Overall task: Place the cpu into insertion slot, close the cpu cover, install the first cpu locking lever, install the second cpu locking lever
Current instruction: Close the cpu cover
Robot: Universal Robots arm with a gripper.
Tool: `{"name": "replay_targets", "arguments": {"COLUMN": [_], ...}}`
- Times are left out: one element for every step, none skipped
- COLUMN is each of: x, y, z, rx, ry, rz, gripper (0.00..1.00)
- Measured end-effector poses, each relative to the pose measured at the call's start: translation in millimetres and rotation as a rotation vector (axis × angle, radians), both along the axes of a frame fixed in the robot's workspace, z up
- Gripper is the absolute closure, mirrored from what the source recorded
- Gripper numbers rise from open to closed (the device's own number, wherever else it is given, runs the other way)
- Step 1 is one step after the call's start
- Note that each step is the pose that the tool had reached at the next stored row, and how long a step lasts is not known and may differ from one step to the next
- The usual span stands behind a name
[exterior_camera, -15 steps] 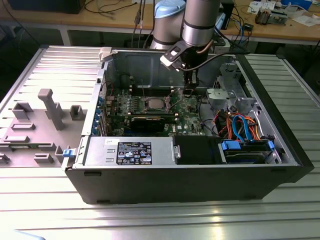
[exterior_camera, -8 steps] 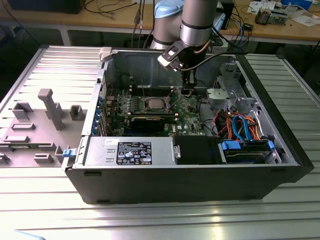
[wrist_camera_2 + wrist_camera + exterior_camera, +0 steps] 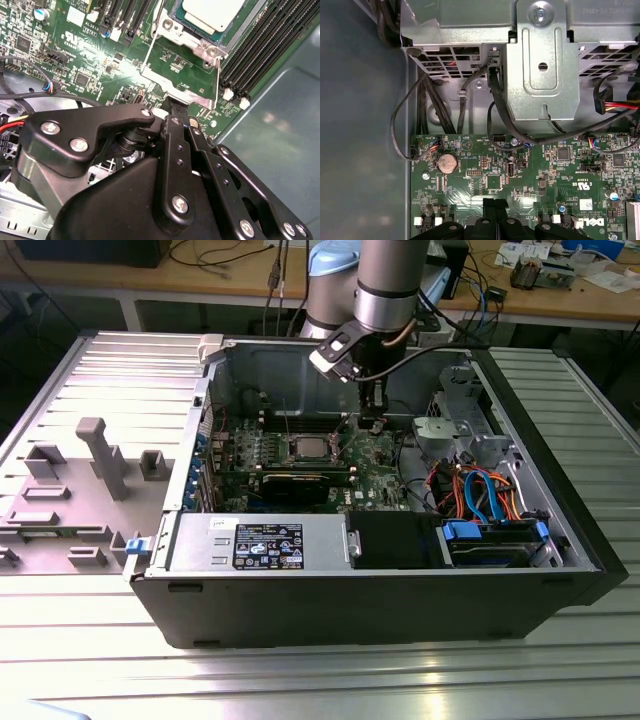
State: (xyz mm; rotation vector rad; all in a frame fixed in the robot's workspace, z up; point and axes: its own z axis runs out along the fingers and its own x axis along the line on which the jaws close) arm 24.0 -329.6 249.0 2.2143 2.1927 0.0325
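The gripper (image 3: 176, 107) held its black fingers pressed together, nothing visible between them, tips just beside an edge of the cpu cover (image 3: 192, 42). That cover stood open, tilted up off the cpu (image 3: 210, 12), which sat in the insertion slot (image 3: 324, 452). Long black memory slots (image 3: 260, 55) flanked the socket, with bare chassis wall (image 3: 285, 140) beyond. A metal drive cage (image 3: 540, 65) and black cables (image 3: 492, 95) crowded the board's edge; the open case (image 3: 380, 610) left room above
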Motion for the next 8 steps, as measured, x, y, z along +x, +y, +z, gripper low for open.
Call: {"name": "replay_targets", "arguments": {"x": [-0.2,-0.4,-0.6,-0.6,-0.6,-0.6,-0.6,-0.7], "y": [0.0,0.1,0.1,0.1,0.1,0.1,0.1,0.1], "z": [0.0,0.0,0.0,0.0,0.0,0.0,0.0,0.0], "rx": [0.0,0.0,-0.0002,-0.0003,-0.0004,-0.0004,-0.0005,-0.0005], "ry": [0.0,0.0,0.0,0.0,0.0,0.0,0.0,0.0], "rz": [0.0,0.0,0.0,0.0,0.0,0.0,0.0,0.0], "gripper": [0.89,0.89,0.89,0.89,0.89,0.89,0.89,0.89]}}
